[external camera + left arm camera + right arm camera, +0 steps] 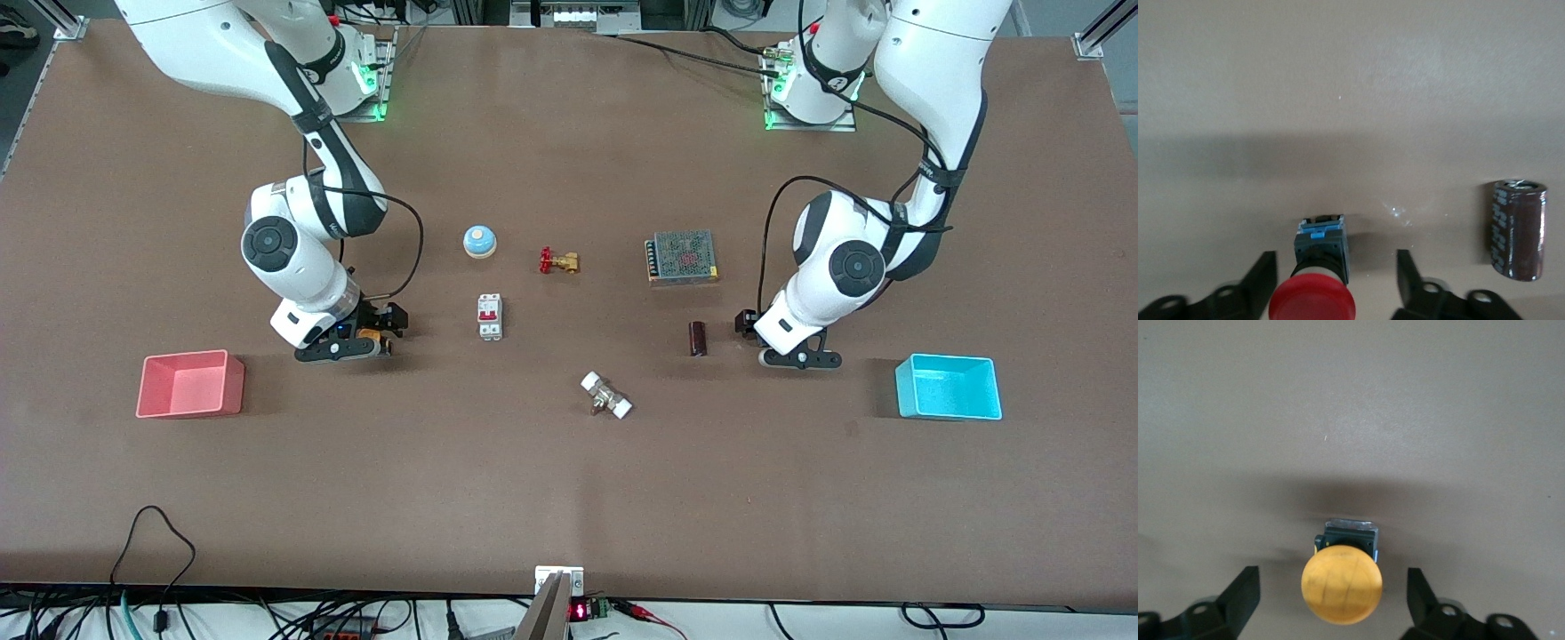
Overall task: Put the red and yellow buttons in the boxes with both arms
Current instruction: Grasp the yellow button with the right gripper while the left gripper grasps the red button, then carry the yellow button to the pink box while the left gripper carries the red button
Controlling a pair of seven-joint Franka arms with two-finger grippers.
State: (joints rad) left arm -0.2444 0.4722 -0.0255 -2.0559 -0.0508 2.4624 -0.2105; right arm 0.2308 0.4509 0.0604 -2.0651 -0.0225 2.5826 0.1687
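The red button (1313, 303) stands on the table on its black body, between the open fingers (1261, 280) of my left gripper (1336, 280), untouched. In the front view the left gripper (794, 358) is low at the table beside the cyan box (948, 411) and hides the red button. The yellow button (1341, 583) stands between the open fingers (1245, 593) of my right gripper (1333, 597), also untouched. In the front view the right gripper (342, 347) is low beside the pink box (191, 402), with a bit of the yellow button (370, 336) showing. Both boxes look empty.
A dark brown capacitor (698, 338) lies close to the left gripper and shows in the left wrist view (1518, 229). Mid-table are a blue-and-white bell (479, 241), a brass valve (558, 260), a circuit breaker (489, 316), a power supply (682, 257) and a white-ended fitting (605, 396).
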